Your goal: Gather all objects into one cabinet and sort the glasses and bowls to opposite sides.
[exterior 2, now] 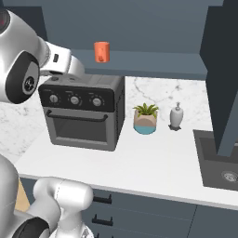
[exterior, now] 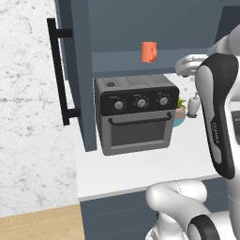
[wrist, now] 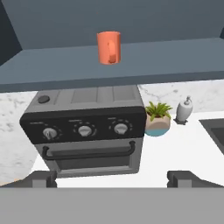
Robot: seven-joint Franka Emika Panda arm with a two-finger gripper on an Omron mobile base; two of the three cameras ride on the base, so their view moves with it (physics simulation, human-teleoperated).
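Note:
A small orange-red cup point(exterior: 149, 51) point(exterior 2: 102, 51) point(wrist: 108, 47), one of the glasses, stands upright on the bottom shelf of the slate blue-grey cabinet point(exterior: 136, 63) point(exterior 2: 158, 59) point(wrist: 52, 70). The cabinet's left door point(exterior: 77, 70) stands open, with its long black bar handle point(exterior: 58, 77) facing out. My gripper point(wrist: 113, 178) is open, its dark fingertips point(wrist: 43, 178) wide apart with nothing between them. It hangs in front of the toaster oven, at about the shelf's height and well back from the cup. The bowls are out of view.
A black toaster oven point(exterior: 136, 112) point(exterior 2: 83, 111) point(wrist: 87, 131) sits on the white counter point(exterior 2: 139, 162) directly under the shelf. To its right are a potted plant point(exterior 2: 145, 119) point(wrist: 157, 119), a soap bottle point(exterior 2: 176, 116) point(wrist: 183, 109) and a dark sink point(exterior 2: 223, 162). The cabinet's right door point(exterior 2: 223, 69) hangs open above the sink.

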